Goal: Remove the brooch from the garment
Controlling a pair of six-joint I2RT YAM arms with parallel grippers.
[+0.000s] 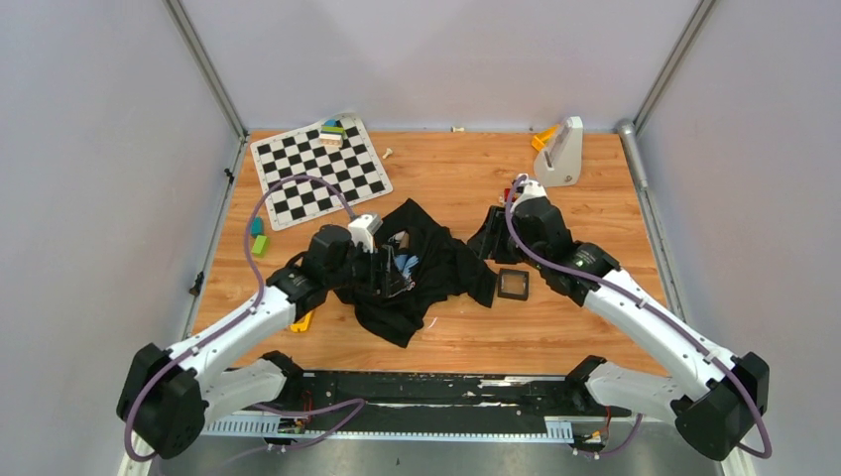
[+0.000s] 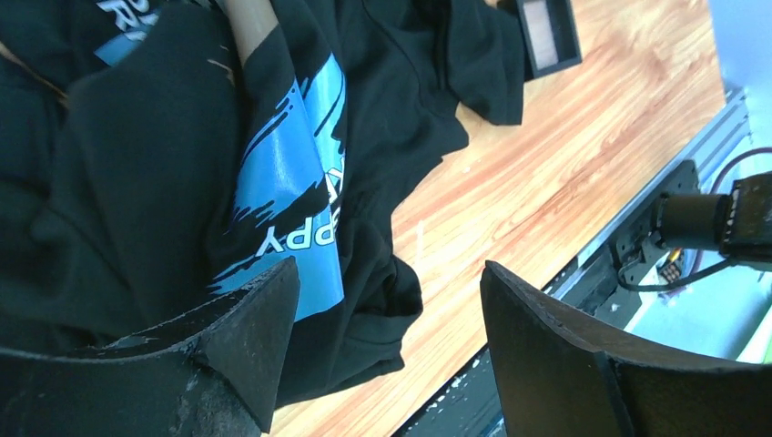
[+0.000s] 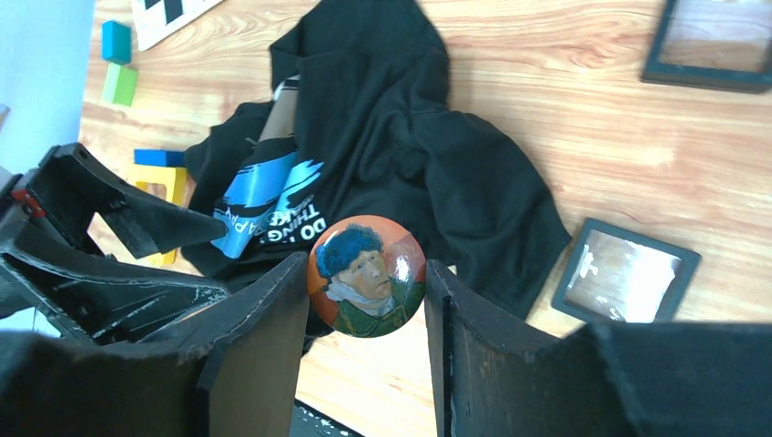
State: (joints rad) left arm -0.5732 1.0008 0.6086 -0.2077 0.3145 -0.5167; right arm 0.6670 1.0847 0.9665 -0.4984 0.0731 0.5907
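The brooch (image 3: pixel 367 276), a round pin with a painted portrait of a man in a blue cap, sits clamped between the two fingers of my right gripper (image 3: pixel 364 269), lifted off the table to the right of the garment. The garment (image 1: pixel 426 263), a crumpled black T-shirt (image 3: pixel 401 137) with a light-blue graphic and white lettering (image 2: pixel 291 182), lies mid-table. My left gripper (image 2: pixel 387 278) hovers open over the shirt's left part, its jaws wide apart with nothing between them. In the top view the brooch is hidden by the right gripper (image 1: pixel 493 238).
A black square tray (image 1: pixel 513 285) lies just right of the shirt, and the right wrist view shows a second tray (image 3: pixel 715 41). A chessboard mat (image 1: pixel 319 171) and coloured blocks (image 1: pixel 258 238) lie at the left. A white stand (image 1: pixel 560 151) is at the back right.
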